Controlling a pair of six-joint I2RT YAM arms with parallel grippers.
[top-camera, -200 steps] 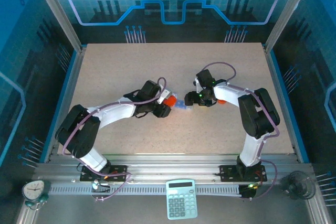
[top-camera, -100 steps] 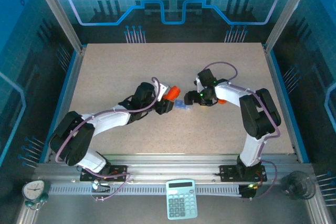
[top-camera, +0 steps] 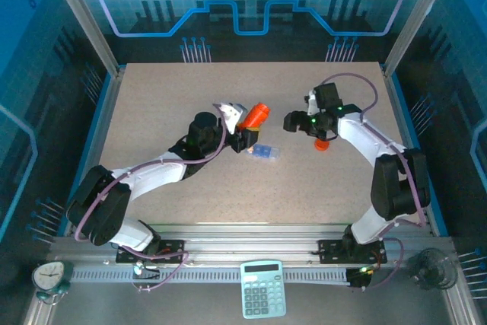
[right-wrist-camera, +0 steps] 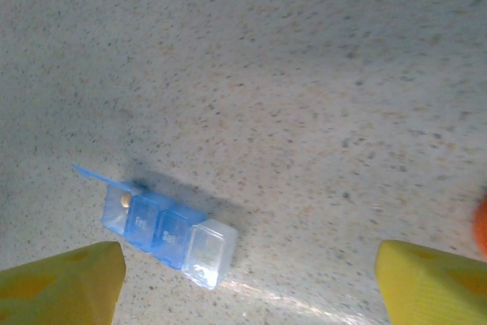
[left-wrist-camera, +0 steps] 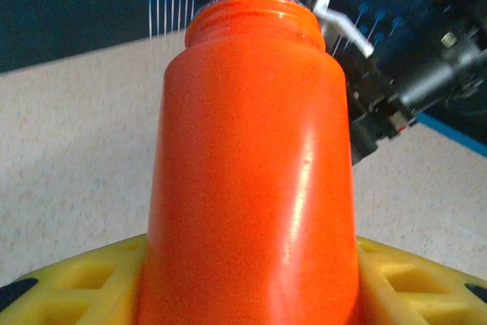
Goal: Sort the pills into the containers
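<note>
The orange pill bottle (left-wrist-camera: pixel 251 150) stands between the yellow fingers (left-wrist-camera: pixel 68 283) of my left gripper (left-wrist-camera: pixel 251 287), which is shut on its lower body. Its mouth has no cap on it. In the top view the bottle (top-camera: pixel 256 115) tilts up and to the right from my left gripper (top-camera: pixel 245 130). The blue pill box, the containers (top-camera: pixel 264 151), lies on the table just below it. One end lid stands open and a small tan pill (right-wrist-camera: pixel 125 200) lies inside the pill box (right-wrist-camera: pixel 163 234). My right gripper (right-wrist-camera: pixel 247 287) hangs open above the table beside the box, and in the top view my right gripper (top-camera: pixel 292 121) is to the right of the bottle.
A small orange cap (top-camera: pixel 323 144) lies on the table under my right gripper. The speckled tabletop (top-camera: pixel 190 89) has a blue raised edge (top-camera: pixel 95 123). A calculator (top-camera: pixel 263 288), a clock (top-camera: pixel 48 275) and a clear glass (top-camera: pixel 428 268) sit beyond the near rail.
My left gripper has carried the bottle up and to the right, off the pill box. My right gripper has drawn back to the right and opened wider.
</note>
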